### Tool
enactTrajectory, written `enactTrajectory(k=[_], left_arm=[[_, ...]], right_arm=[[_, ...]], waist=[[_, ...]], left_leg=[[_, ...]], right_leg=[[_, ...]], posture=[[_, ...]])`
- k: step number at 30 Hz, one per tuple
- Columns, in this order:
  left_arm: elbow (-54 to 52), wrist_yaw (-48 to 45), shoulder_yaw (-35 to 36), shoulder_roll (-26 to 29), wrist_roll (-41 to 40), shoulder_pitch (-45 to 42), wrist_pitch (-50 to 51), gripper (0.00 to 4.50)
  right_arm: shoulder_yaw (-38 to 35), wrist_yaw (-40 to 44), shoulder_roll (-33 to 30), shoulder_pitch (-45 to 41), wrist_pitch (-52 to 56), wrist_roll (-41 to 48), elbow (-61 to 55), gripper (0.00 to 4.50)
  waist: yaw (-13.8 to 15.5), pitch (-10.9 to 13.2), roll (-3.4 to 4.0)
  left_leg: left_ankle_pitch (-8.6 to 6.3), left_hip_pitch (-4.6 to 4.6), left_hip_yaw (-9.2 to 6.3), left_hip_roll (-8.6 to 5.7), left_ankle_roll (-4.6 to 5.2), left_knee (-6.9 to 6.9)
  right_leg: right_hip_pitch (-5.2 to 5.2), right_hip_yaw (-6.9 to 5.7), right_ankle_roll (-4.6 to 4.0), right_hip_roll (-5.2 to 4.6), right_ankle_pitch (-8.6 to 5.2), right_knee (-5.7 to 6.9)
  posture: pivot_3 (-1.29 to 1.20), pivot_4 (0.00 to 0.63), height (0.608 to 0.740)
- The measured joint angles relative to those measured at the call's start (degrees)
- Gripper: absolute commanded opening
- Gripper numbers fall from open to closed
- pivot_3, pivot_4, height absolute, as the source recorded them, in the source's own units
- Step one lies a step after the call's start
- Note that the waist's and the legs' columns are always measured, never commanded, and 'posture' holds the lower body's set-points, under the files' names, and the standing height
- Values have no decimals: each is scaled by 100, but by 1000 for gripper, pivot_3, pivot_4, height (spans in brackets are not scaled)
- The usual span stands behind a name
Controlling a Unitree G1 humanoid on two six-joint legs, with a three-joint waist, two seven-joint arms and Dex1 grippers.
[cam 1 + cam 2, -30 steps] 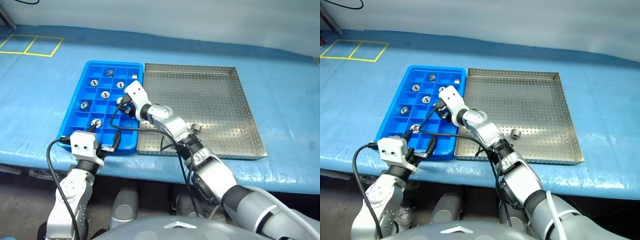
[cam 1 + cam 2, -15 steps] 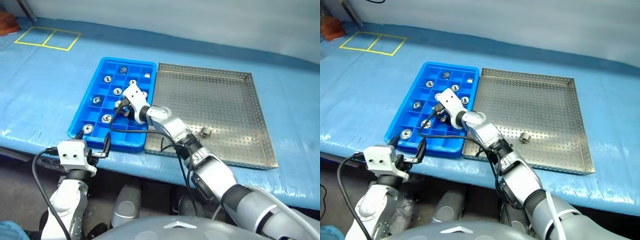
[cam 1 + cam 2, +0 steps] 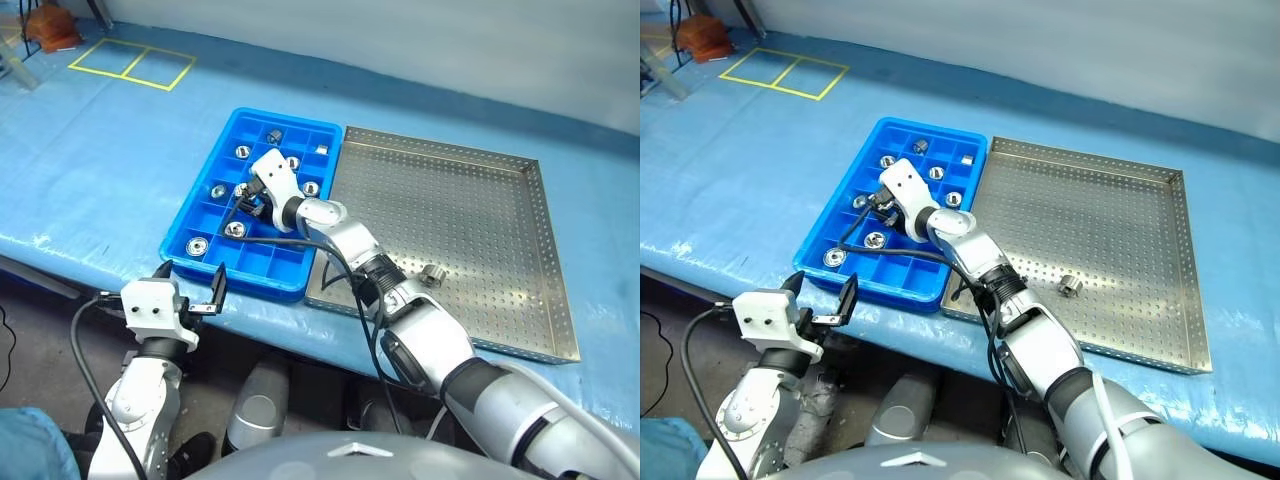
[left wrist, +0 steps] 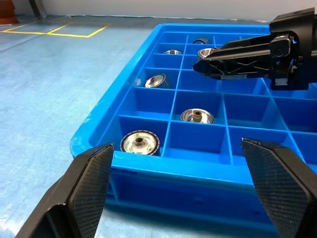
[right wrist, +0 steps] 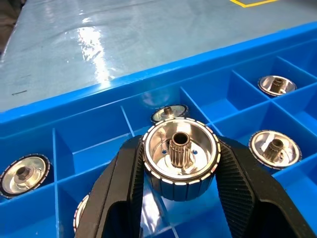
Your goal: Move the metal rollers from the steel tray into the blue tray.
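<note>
Against the frame from 1 second before, the whole head picture had swung: the blue tray (image 3: 258, 205) and the steel tray (image 3: 500, 170) sat further right and more skewed, which was the camera turning, not the trays sliding. Your left gripper (image 3: 190, 290), earlier over the blue tray's near corner, now hovered just in front of it.

Your right gripper (image 5: 179, 198) was clenched on 1 metal roller (image 5: 181, 151), its fingers (image 5: 126, 188) pressing both sides of the rim, and it held that roller above the compartments in the middle of the blue tray. Your left gripper stood wide apart with nothing between its fingers (image 4: 86, 178), level with the tray's near wall.

In the head view you could see 1 loose roller (image 3: 432, 276) on the steel tray's perforated floor, at lower centre right of the frame, close beside your right forearm; neither wrist view showed it. The right wrist view gave you the held roller's toothed hub and 4 or more rollers lying in separate compartments behind it. The left wrist view showed the right gripper from the side, over the far compartments, with rollers in the near cells such as the corner one (image 4: 140, 143).
</note>
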Motion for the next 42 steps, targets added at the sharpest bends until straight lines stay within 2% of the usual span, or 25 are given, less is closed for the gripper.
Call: enactTrajectory(k=[8,14,22,31,33,38,42], left_arm=[[1,-47,-3,20,-9,-142,9,4500],[2,-95,-26,53,-15,-206,23,4500],[45,-169,-23,77,-30,-271,31,4500],[170,-278,-54,84,-37,-419,41,4500],[171,-287,-53,85,-39,-423,41,4500],[172,-296,-47,95,-55,-449,46,4500],[225,-351,-27,144,-77,-515,48,4500]], right_arm=[[-9,38,-32,11,206,-30,-294,1717],[-162,-14,-113,44,413,-62,-616,1717],[-296,-5,-496,514,835,-163,-1183,1717],[-404,-79,-483,749,923,-248,-1208,1717],[-426,-78,-450,771,926,-248,-1208,2456],[-477,-150,-348,883,922,-255,-1291,3989],[-519,-156,-439,1126,1121,-210,-1898,3989]], waist=[[148,0,0],[139,-1,-1],[127,-1,-1],[103,-2,-1],[100,-2,-2],[87,-2,-2],[85,-2,-1]], left_leg=[[2,-6,2,1,-9,2],[3,-8,1,2,-11,1],[4,-9,2,1,-15,5],[5,-7,3,2,-17,4],[5,-6,3,2,-17,5],[6,-2,3,2,-19,6],[7,-9,2,2,-20,8]], right_leg=[[-8,-2,0,0,0,0],[-11,-3,1,1,0,2],[-10,-3,1,-1,1,3],[-9,-3,16,1,11,6],[-7,-3,11,1,8,6],[-3,-3,5,0,4,6],[-7,-3,5,0,4,5]], posture=[[512,150,740],[501,150,740],[474,150,740],[464,150,740],[460,150,740],[438,150,740],[400,150,740]])
